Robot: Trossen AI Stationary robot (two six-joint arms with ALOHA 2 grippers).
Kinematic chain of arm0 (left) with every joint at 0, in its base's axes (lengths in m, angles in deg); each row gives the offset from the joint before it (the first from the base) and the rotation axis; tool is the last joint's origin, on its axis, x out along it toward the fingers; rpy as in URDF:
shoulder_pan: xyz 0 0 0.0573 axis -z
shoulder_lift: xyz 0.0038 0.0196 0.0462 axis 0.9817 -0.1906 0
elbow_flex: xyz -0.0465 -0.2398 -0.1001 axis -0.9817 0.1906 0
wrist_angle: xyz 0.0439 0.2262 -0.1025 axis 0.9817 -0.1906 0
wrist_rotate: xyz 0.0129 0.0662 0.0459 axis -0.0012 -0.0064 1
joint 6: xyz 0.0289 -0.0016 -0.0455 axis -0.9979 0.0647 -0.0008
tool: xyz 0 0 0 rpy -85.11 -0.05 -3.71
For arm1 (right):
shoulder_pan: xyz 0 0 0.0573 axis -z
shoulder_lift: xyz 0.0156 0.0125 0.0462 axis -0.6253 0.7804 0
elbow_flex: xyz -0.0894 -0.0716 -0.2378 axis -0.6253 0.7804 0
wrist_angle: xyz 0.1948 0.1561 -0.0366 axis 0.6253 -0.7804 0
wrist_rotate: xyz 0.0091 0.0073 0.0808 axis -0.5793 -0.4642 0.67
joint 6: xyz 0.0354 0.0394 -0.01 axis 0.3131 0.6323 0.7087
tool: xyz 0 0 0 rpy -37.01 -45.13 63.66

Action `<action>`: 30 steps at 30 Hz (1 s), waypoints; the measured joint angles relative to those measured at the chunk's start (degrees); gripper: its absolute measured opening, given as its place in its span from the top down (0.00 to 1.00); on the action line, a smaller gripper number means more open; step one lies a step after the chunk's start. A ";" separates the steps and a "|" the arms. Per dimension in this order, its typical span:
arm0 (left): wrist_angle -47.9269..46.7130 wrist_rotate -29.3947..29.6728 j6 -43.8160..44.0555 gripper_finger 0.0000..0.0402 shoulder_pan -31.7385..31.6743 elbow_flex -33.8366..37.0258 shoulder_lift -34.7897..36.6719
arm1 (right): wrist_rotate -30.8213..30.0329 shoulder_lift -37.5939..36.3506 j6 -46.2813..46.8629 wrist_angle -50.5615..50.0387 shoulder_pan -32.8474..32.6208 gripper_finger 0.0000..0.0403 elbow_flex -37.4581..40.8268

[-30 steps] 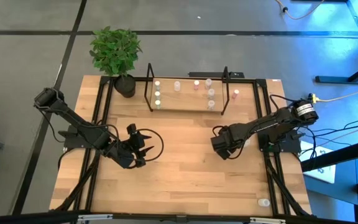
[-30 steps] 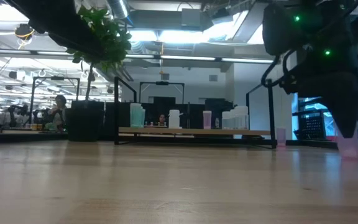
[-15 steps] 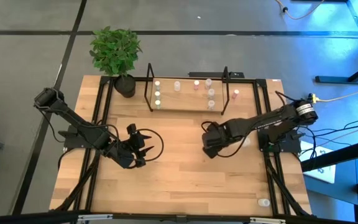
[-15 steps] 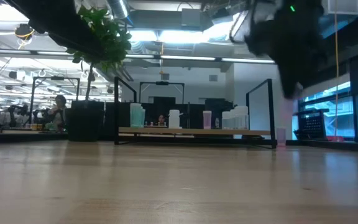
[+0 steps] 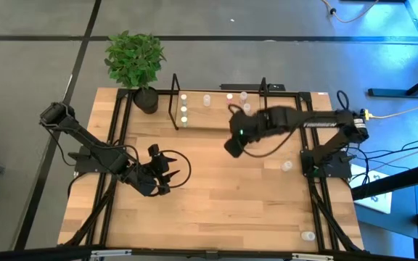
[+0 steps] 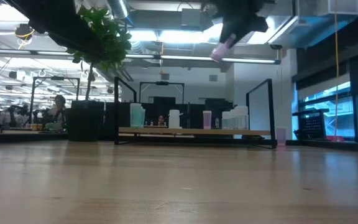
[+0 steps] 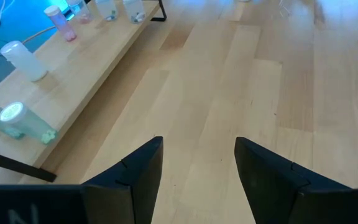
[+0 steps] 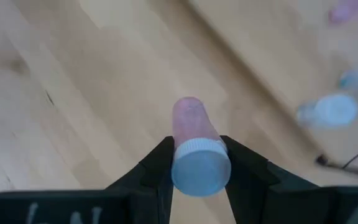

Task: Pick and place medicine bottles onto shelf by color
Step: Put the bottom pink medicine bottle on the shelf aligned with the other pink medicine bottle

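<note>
Both fingers of the right gripper point(image 8: 194, 165) are squeezed onto a small pink bottle point(image 8: 191, 134) with a round pale cap; it is a smooth see-through tube, and it is lifted off the table, in the air just in front of the shelf point(image 5: 216, 119). From low down, the pink bottle point(image 6: 222, 48) hangs tilted, high above the wood. The left gripper point(image 7: 197, 168) waits over the left side of the table point(image 5: 194, 210) with its two dark, flat fingers apart and nothing between them. The table is made of pale wooden planks with long lines in the grain. One clear bottle point(image 5: 287, 166) stands near the right arm's base, and another point(image 5: 308, 235) stands by the table's near right corner. Farther back, the shelf is a light wooden board in a thin black wire frame. On it stand little round bottles: green ones point(image 5: 183, 109) at its left end, and pink ones point(image 5: 230, 98) toward the right. A leafy green plant point(image 5: 134, 58) in a dark pot sits at the table's far left corner.
</note>
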 joint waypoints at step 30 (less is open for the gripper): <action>0.37 2.34 0.17 0.52 0.00 0.00 0.00 | 1.46 25.09 -51.39 -18.01 20.85 0.70 -27.99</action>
